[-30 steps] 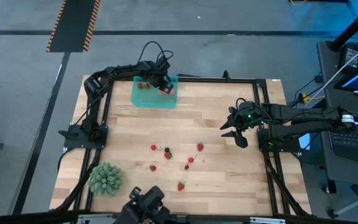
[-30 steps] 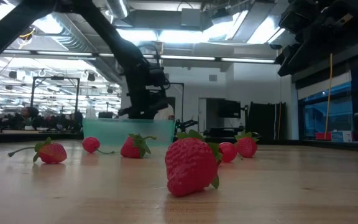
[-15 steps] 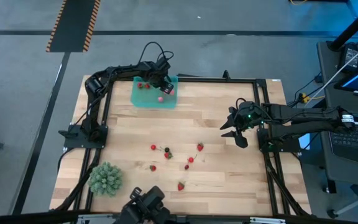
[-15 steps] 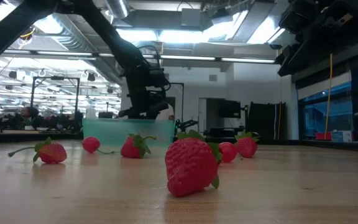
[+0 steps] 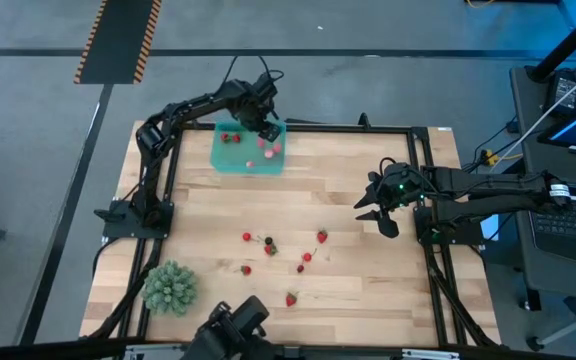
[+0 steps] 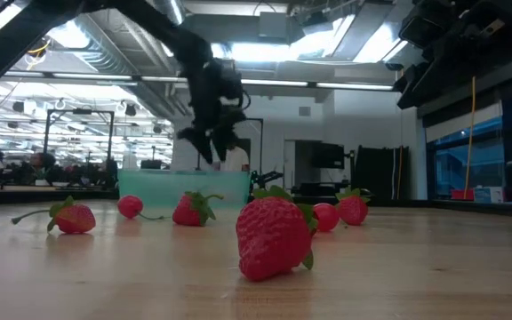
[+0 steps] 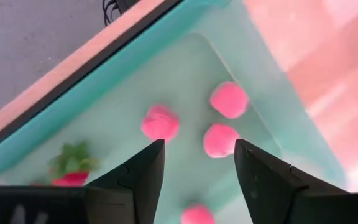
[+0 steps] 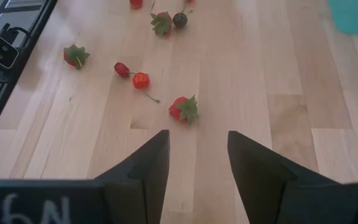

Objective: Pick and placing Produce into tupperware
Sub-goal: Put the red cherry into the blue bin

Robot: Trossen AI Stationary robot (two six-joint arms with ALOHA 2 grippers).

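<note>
Left hand (image 5: pixel 265 128) hangs empty, fingers parted, above the shallow translucent teal plastic tupperware (image 5: pixel 220 158) at the far edge of the wooden counter (image 5: pixel 368 290), where small pink and red fruits (image 7: pixel 160 122) already lie; more strawberries (image 5: pixel 321 236) wait mid-counter near the idle, open right hand (image 5: pixel 376 212)

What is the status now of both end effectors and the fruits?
Left end effector open, empty, above tupperware. Right end effector open, waiting at table's right side. Several fruits in tupperware; others loose mid-table. Nothing in the way.
</note>
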